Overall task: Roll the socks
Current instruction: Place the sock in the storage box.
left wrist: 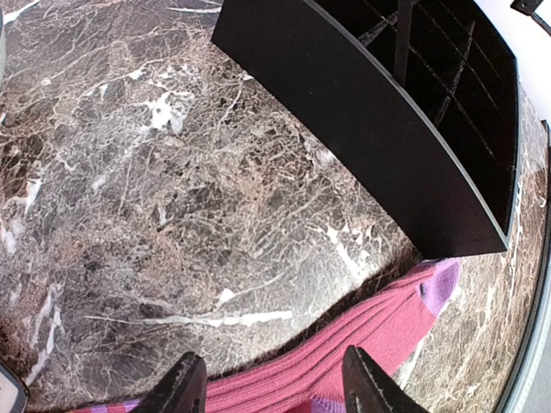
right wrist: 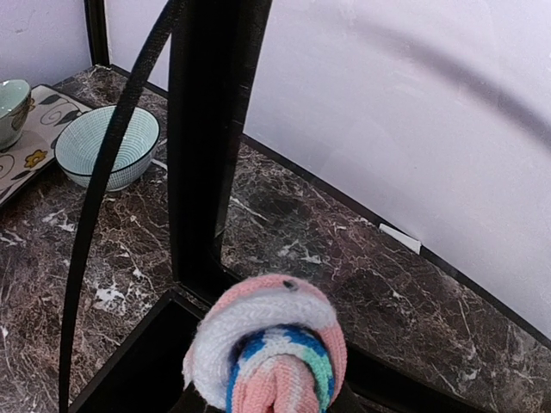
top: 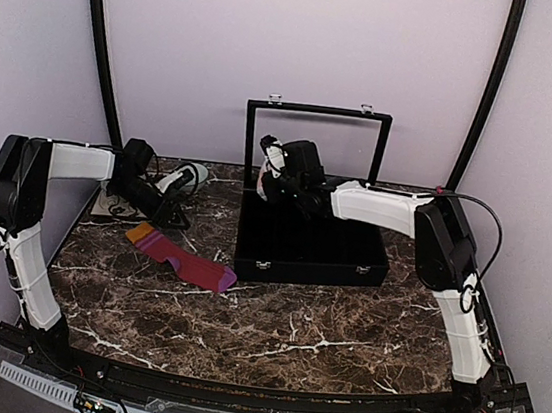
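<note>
Rolled salmon-pink sock [right wrist: 267, 344] with mint and white patches, gripped in the right tool [top: 274, 171] above the black compartmented box [top: 311, 251]; left tool [left wrist: 275, 383] gapes open over the maroon purple-toed sock [left wrist: 370, 331], flat on the marble table [left wrist: 172, 172].

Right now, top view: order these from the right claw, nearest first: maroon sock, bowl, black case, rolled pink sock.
1. Rolled pink sock, in the right claw.
2. Black case, just below it.
3. Bowl, back left.
4. Maroon sock, front left.

Marble table [top: 290, 339], maroon sock [top: 181, 257], black box [top: 311, 253]
</note>
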`<move>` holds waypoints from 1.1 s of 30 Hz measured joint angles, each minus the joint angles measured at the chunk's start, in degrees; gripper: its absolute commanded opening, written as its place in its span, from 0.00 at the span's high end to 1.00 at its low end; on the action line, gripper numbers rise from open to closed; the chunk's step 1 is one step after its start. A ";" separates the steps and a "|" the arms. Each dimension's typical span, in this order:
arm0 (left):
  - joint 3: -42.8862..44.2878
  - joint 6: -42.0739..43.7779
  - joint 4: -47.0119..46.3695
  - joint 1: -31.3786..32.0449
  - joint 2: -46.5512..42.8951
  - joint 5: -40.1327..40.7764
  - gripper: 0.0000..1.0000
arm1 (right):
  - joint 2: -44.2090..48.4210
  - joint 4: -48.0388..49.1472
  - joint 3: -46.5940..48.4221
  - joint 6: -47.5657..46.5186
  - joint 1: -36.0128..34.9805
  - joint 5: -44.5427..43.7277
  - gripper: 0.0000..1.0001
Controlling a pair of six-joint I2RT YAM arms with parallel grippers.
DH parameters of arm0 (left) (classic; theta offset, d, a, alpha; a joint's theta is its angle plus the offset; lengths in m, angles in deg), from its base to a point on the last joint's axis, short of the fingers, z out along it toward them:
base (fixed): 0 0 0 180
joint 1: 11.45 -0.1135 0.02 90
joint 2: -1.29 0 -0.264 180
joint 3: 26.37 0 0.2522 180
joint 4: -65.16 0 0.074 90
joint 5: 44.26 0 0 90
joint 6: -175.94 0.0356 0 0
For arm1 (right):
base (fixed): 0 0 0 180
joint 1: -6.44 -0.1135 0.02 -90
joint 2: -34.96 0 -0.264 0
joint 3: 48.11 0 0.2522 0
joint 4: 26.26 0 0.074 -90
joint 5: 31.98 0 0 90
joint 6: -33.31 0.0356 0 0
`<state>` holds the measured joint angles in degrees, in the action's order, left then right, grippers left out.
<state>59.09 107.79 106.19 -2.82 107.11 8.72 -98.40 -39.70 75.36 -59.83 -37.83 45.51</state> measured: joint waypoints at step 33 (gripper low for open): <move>-0.28 1.07 1.20 -0.17 -0.83 -0.37 0.47 | 1.81 11.69 -11.06 -7.82 -2.75 -1.20 1.00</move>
<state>58.80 108.86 107.39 -3.00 106.28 8.35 -96.59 -28.01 64.30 -67.65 -40.58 44.30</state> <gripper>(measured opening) 0.531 0.232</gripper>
